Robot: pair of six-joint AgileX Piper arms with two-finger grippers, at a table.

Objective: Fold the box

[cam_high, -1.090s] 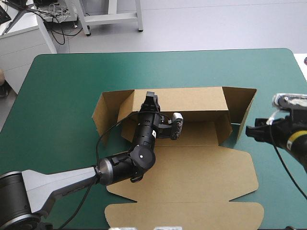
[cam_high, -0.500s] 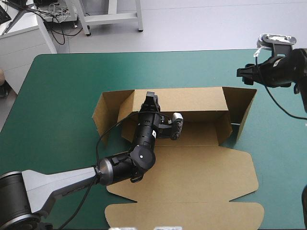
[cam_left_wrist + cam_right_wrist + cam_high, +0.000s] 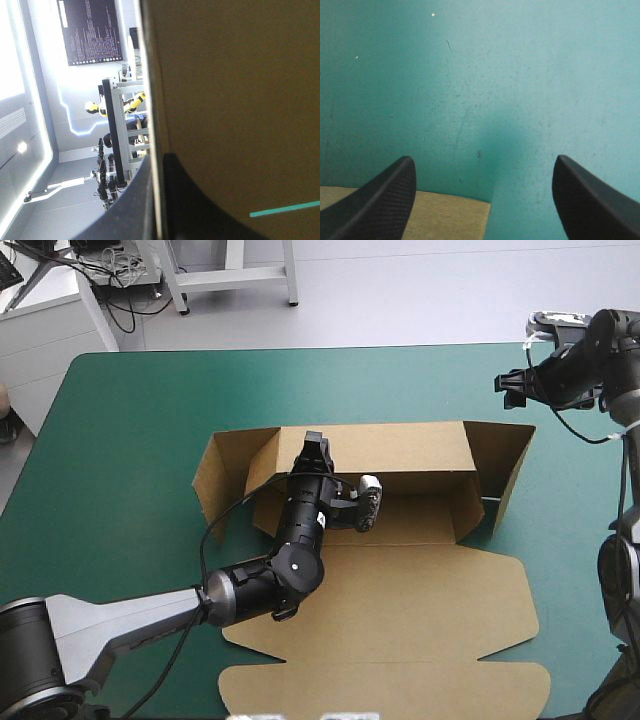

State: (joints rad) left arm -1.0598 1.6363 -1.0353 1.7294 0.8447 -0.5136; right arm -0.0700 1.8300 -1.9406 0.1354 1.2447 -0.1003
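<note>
- The left gripper [image 3: 159, 200] is clamped on the box [image 3: 400, 610] - in the left wrist view one black finger lies on each side of the board's edge, all but closed, with the sheet between them.
- In the high view it holds the near edge of the box's top panel, which lies level.
- The right gripper [image 3: 485, 200] holds nothing: its fingers [image 3: 375, 200] stand wide apart over the bare teal-green cover [image 3: 150, 420], with only a corner of the box showing just under it. In the high view it hangs above the table's far right corner, near the right end flap [image 3: 505, 475] but apart from it.
- The box sits at the middle of the table.
- Done, as I judge it: the back wall is raised and both end flaps stand, splayed outward.
- Left to do: the end flaps are not tucked, the narrow inner flaps are only part way in, and the lid [image 3: 390, 685] lies flat toward the near edge. That puts it early to midway.
- Hard to make out: in the high view the left arm's wrist covers its own fingertips and part of the box floor, and the left wrist view is mostly filled by board.
</note>
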